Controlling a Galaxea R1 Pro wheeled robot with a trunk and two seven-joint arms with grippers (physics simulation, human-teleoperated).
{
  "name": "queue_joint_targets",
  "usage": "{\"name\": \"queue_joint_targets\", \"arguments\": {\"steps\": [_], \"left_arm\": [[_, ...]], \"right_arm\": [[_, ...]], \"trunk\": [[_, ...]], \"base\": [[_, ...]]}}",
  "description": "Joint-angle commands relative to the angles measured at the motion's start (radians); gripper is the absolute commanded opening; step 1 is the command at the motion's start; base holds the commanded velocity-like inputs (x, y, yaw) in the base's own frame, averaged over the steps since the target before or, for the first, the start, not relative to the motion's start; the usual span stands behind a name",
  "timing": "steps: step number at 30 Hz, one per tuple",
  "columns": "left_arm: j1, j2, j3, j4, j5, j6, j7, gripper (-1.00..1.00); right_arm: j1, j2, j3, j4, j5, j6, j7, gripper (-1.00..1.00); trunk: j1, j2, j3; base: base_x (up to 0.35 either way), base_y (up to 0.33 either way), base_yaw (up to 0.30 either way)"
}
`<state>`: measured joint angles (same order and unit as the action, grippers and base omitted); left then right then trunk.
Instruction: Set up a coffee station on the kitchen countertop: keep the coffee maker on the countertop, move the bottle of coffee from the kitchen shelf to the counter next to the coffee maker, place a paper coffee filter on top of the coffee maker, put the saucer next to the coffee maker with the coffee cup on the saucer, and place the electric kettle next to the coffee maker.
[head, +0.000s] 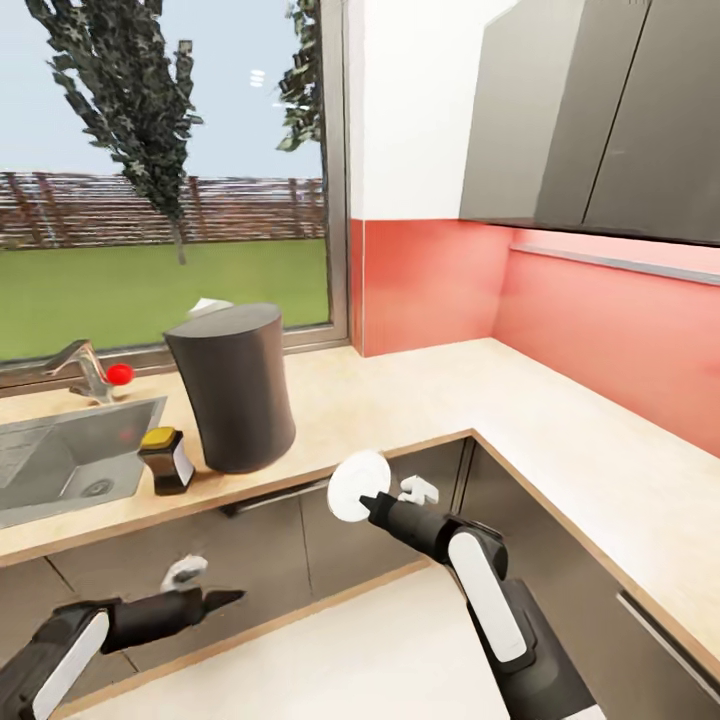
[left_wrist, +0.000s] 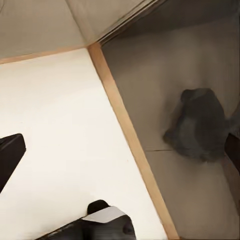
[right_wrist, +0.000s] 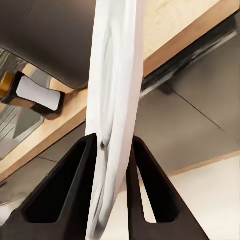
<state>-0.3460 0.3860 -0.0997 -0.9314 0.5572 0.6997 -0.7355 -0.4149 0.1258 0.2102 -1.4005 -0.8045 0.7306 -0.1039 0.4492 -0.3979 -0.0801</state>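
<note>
The dark grey coffee maker stands on the countertop, with a white paper filter showing at its top rim. Just to its left is the bottle of coffee, dark with a yellow cap. My right gripper is shut on the white saucer, held on edge in front of the counter's front edge. In the right wrist view the saucer runs between the fingers, with the bottle beyond. My left gripper hangs low before the cabinet fronts, open and empty.
A steel sink with a faucet lies left of the bottle, under the window. The counter turns a corner and runs down the right side. Grey wall cabinets hang above it. Dark base cabinets close in the pale floor.
</note>
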Motion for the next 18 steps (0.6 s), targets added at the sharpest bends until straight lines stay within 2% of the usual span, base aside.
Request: {"name": "queue_joint_targets", "arguments": {"steps": [1,4,6,8,12,13,16,18], "left_arm": [[0.043,0.016,0.004,0.004,0.01,-0.031,0.001,1.0],[0.171,0.057,0.042,0.022,0.008,-0.133,0.001,1.0],[0.272,0.072,0.102,0.084,0.005,-0.224,0.003,1.0],[0.308,0.075,0.125,0.16,-0.01,-0.285,0.005,1.0],[0.328,0.076,0.14,0.422,-0.122,-0.423,0.048,1.0],[0.33,0.073,0.141,0.521,-0.167,-0.496,0.102,1.0],[0.33,0.068,0.133,0.596,-0.195,-0.563,0.22,1.0],[0.331,0.061,0.132,0.617,-0.22,-0.579,0.349,1.0]], "right_arm": [[-0.001,0.0,-0.007,-0.002,-0.013,0.003,-0.01,-1.0],[-0.001,0.0,-0.019,-0.003,-0.013,0.003,-0.01,-1.0],[-0.001,0.0,-0.022,-0.003,-0.013,0.003,-0.01,-1.0],[-0.001,0.0,-0.023,-0.003,-0.013,0.003,-0.01,-1.0],[-0.001,0.0,-0.024,-0.004,-0.013,0.003,-0.009,-1.0],[-0.001,0.0,-0.024,-0.004,-0.013,0.003,-0.01,-1.0],[-0.001,-0.002,-0.025,-0.005,-0.013,0.003,-0.01,-1.0],[-0.001,-0.005,-0.037,-0.007,-0.014,0.004,-0.008,-1.0]], "trunk": [[0.001,-0.002,-0.001],[0.001,-0.002,0.002],[0.001,-0.002,0.004],[0.001,-0.002,0.006],[0.001,-0.002,0.011],[0.001,-0.002,0.012],[0.001,-0.002,0.014],[0.001,-0.002,0.014]], "base": [[-0.006,0.0,0.223],[-0.003,0.0,0.223],[-0.001,0.0,0.223],[0.0,0.0,0.223],[0.0,0.0,0.223],[0.0,0.0,0.221],[0.0,0.0,0.156],[0.0,0.0,0.043]]}}
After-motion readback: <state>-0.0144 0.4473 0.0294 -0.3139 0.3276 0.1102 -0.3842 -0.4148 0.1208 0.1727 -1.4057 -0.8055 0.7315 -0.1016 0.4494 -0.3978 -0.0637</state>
